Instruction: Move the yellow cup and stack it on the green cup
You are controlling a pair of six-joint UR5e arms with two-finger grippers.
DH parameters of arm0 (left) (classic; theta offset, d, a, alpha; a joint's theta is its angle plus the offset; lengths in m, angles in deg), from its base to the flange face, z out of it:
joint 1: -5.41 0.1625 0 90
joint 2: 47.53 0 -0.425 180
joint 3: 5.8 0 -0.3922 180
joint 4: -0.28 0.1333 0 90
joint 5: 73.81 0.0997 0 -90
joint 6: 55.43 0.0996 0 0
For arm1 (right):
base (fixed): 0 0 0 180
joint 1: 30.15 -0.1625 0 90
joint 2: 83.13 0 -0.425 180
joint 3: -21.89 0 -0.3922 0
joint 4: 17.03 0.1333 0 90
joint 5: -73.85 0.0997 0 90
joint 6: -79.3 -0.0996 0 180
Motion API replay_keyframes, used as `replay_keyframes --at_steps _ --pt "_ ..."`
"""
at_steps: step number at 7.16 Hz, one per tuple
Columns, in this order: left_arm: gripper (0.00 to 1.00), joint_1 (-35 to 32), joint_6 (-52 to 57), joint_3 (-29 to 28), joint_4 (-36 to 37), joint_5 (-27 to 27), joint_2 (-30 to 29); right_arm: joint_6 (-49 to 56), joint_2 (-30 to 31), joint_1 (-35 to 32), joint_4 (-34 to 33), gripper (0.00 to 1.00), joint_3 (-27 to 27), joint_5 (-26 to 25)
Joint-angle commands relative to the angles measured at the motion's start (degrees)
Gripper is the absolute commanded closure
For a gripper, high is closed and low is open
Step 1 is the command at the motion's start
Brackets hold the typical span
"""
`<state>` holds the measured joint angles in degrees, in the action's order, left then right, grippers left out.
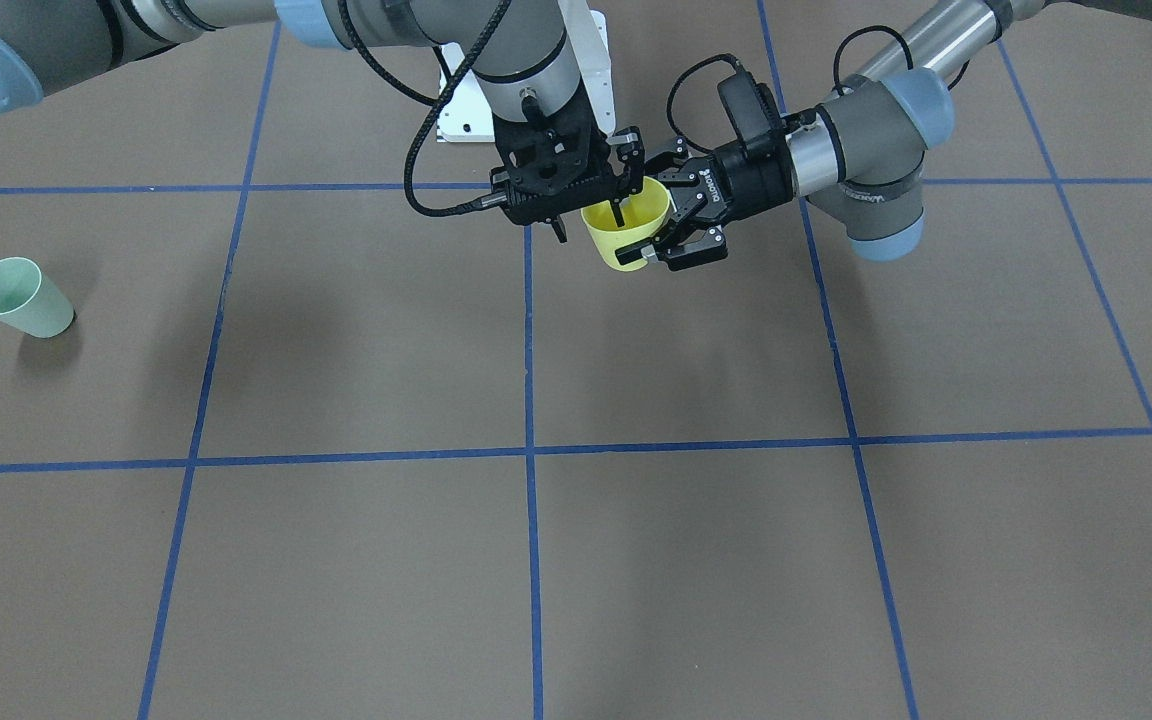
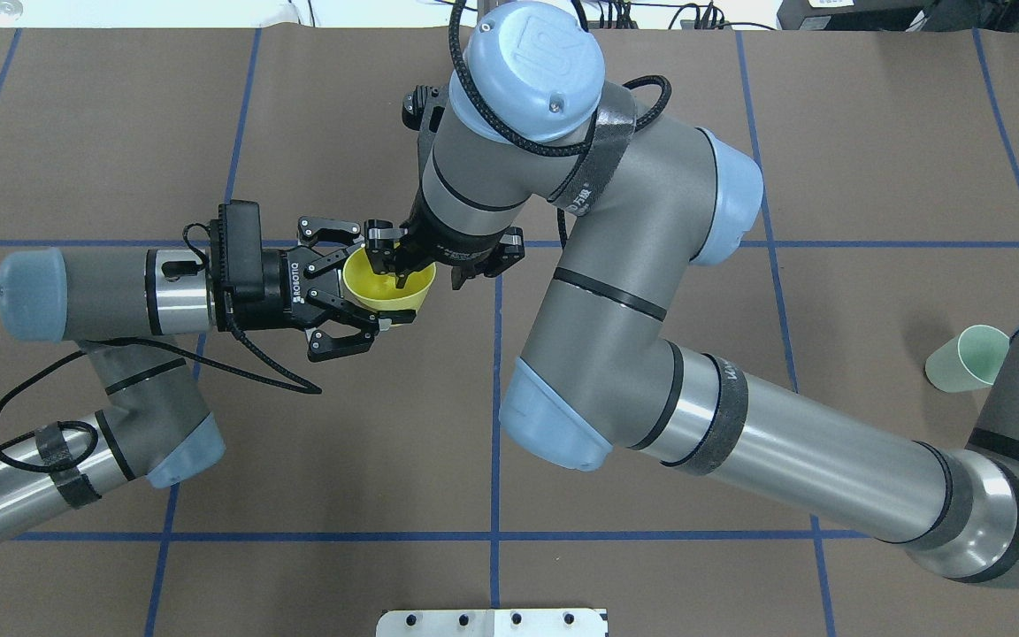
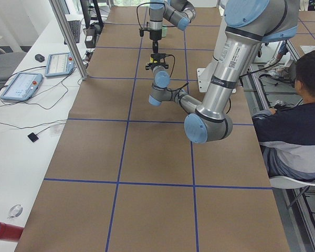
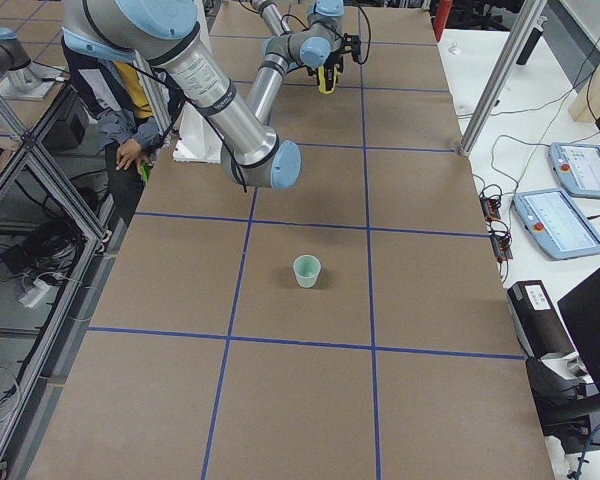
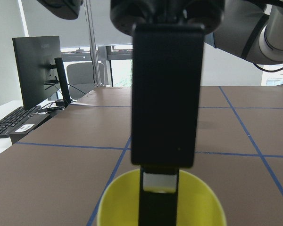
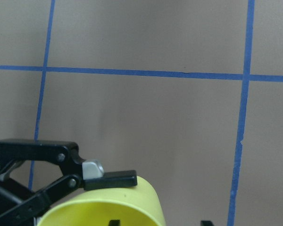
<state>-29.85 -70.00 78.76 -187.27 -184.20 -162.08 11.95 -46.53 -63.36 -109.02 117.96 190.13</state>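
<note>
The yellow cup [image 1: 611, 250] hangs upright in the air between both grippers; it also shows in the overhead view [image 2: 386, 298]. My left gripper [image 2: 381, 281] reaches in level from the side and is shut on the yellow cup's body. My right gripper [image 2: 427, 281] comes down from above and is open. It straddles the rim, with one finger inside the yellow cup [image 5: 198, 202] and one outside. The green cup [image 1: 21, 298] stands alone on the table far out on my right side [image 2: 965, 358].
Brown table marked with a blue tape grid. A white mounting plate [image 2: 492, 622] sits at the robot's base. A seated person [image 3: 294, 115] is beside the table. Tablets [image 4: 560, 220] and cables lie on the side bench.
</note>
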Motion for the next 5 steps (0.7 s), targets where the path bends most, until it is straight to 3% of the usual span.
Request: replay_keyframes --at_steps 1,3,4,5 --pt "0.79 0.02 0.16 -0.10 0.00 0.00 0.03 0.38 -0.66 0.08 -1.52 0.58 -0.09 0.00" --pt "0.75 0.02 0.16 -0.28 0.09 0.00 0.03 0.47 -0.57 0.08 -1.70 1.00 -0.27 0.00" --pt "0.66 0.02 0.16 -0.10 0.00 0.00 0.03 0.47 -0.57 0.08 -1.70 1.00 -0.62 0.00" --pt "0.45 0.02 0.16 -0.01 -0.18 0.00 0.03 0.47 -0.57 -0.01 -1.70 1.00 -0.97 -0.09"
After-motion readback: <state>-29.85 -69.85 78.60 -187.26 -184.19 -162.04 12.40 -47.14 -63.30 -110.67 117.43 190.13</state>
